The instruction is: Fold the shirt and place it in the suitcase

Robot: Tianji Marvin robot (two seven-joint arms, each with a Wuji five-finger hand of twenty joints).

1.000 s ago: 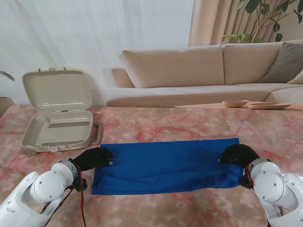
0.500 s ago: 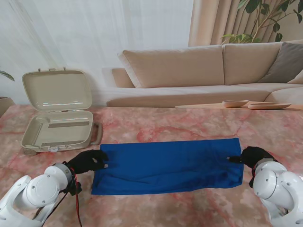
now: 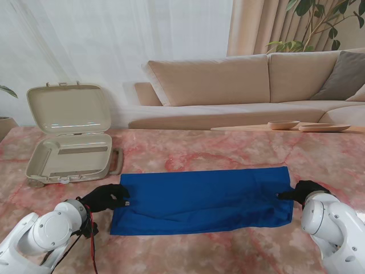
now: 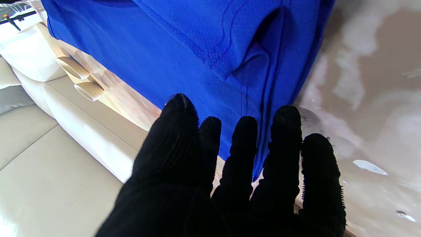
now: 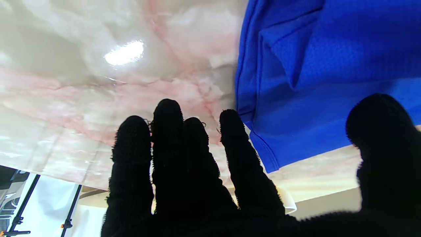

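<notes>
A blue shirt [image 3: 202, 198] lies folded into a long flat band across the marble table [image 3: 228, 154]. At the shirt's left end rests my left hand [image 3: 107, 197], black-gloved, fingers spread and holding nothing. The left wrist view shows that hand [image 4: 236, 174] with its fingertips over the shirt's end. Beside the shirt's right end is my right hand [image 3: 305, 191], also open, with its thumb over the cloth. Its fingers [image 5: 171, 158] point at bare marble next to the shirt [image 5: 329, 65] corner. The beige suitcase [image 3: 71, 157] stands open at the far left.
Beyond the table stands a beige sofa [image 3: 239, 85]. Wooden dishes [image 3: 283, 124] sit on a low board near the table's far right edge. A plant [image 3: 325, 23] rises at the far right corner.
My right hand has drawn outward to the right, while my left hand has barely moved. The shirt has stayed flat in place.
</notes>
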